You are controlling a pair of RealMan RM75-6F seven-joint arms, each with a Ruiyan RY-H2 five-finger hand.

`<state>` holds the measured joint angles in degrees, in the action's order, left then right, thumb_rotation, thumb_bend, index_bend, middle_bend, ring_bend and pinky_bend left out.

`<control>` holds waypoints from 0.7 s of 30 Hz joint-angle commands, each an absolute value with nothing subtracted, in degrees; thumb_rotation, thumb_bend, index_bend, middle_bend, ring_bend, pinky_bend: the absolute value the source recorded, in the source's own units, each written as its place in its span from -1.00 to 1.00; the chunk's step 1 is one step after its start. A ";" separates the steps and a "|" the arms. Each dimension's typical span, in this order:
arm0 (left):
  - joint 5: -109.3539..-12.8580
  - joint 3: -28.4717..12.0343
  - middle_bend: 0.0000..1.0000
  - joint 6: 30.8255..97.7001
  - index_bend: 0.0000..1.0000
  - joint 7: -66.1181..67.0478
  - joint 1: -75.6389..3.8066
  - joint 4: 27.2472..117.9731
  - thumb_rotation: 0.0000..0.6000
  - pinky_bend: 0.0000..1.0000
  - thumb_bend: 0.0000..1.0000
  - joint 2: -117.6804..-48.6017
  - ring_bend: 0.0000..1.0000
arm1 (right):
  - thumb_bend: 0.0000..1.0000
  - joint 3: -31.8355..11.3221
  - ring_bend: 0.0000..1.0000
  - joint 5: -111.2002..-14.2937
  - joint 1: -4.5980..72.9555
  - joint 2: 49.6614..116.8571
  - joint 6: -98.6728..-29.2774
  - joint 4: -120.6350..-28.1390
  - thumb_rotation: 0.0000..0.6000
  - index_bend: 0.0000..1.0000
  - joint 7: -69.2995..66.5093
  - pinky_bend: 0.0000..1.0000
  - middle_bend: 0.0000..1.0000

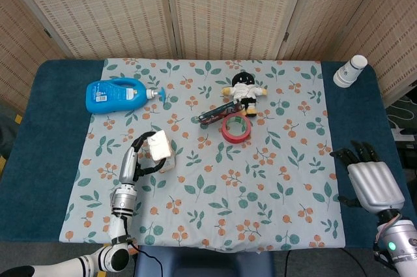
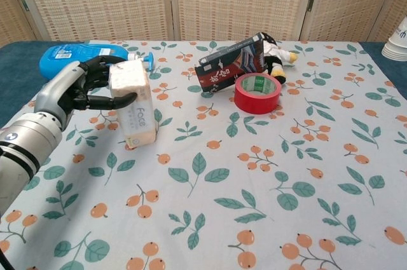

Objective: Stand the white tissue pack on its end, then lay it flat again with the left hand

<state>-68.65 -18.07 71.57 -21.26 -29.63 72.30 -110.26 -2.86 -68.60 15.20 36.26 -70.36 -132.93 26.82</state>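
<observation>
the white tissue pack (image 2: 135,107) stands upright on its narrow end on the floral cloth (image 2: 267,175) at the left-middle of the tabletop (image 1: 39,133), leaning slightly. it is a soft white block with grey lettering down its front face and a small patch of print near the bottom. the left hand (image 2: 79,89) grips it near the top, dark fingers (image 2: 105,62) curled over the upper edge and the thumb pressed across the front.

just behind the hand lies a blue bottle (image 2: 70,56) on its side, with a blue pump nozzle pointing right. further right, well apart from the pack, a red tape roll (image 2: 257,93) lies flat; a dark printed box (image 2: 230,63) leans tilted just behind it, and a small plush doll (image 1: 244,89) sits behind the box. a white paper cup (image 1: 350,70) stands at the far right corner on the bare blue surface. nothing lies on the cloth close in front of the pack.

the right hand (image 1: 371,179) hovers above the near right edge of the tabletop, holding nothing, fingers loosely apart.
</observation>
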 commanded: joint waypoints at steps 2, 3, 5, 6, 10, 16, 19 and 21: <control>-69.26 -17.75 -0.54 70.02 -0.94 -21.89 -29.65 73.32 1.00 -0.82 -0.66 -108.99 -0.97 | -0.89 -2.75 -1.00 -68.78 15.17 36.18 -70.41 -133.00 1.00 -0.59 26.75 -1.00 -0.66; -69.26 -17.76 -0.60 69.76 -0.98 -21.75 -29.67 73.51 1.00 -0.83 -0.67 -108.75 -0.99 | -0.89 -2.72 -1.00 -68.82 15.16 36.15 -70.43 -133.02 1.00 -0.59 26.73 -1.00 -0.66; -69.22 -17.77 -0.74 69.34 -1.00 -21.25 -29.70 73.80 1.00 -0.84 -0.71 -108.38 -1.00 | -0.89 -2.69 -1.00 -68.92 15.15 36.09 -70.48 -133.07 1.00 -0.59 26.65 -1.00 -0.66; -69.12 -17.82 -0.77 69.26 -1.00 -21.04 -29.67 73.94 1.00 -0.84 -0.71 -108.29 -1.00 | -0.89 -2.67 -1.00 -68.96 15.14 36.06 -70.51 -133.08 1.00 -0.59 26.62 -1.00 -0.66; -69.02 -17.98 -0.89 68.76 -1.00 -20.95 -29.54 74.90 1.00 -0.84 -0.73 -107.66 -1.00 | -0.89 -2.64 -1.00 -69.13 15.11 35.98 -70.65 -133.09 1.00 -0.59 26.45 -1.00 -0.66; -69.55 -18.09 -0.98 68.71 -1.00 -20.33 -29.29 76.75 1.00 -0.84 -0.75 -106.07 -1.00 | -0.89 -2.54 -1.00 -69.37 15.07 35.92 -70.80 -133.21 1.00 -0.59 26.43 -1.00 -0.66; -69.70 -18.13 -1.00 68.72 -1.00 -19.40 -29.06 78.30 1.00 -0.85 -0.75 -104.64 -1.00 | -0.89 -2.50 -1.00 -69.55 15.00 35.81 -70.92 -133.33 1.00 -0.59 26.28 -1.00 -0.66; -69.97 -18.07 -1.00 69.17 -1.00 -18.68 -28.61 79.99 1.00 -0.85 -0.75 -103.25 -1.00 | -0.89 -2.52 -1.00 -69.64 14.97 35.68 -70.98 -133.36 1.00 -0.59 26.03 -1.00 -0.66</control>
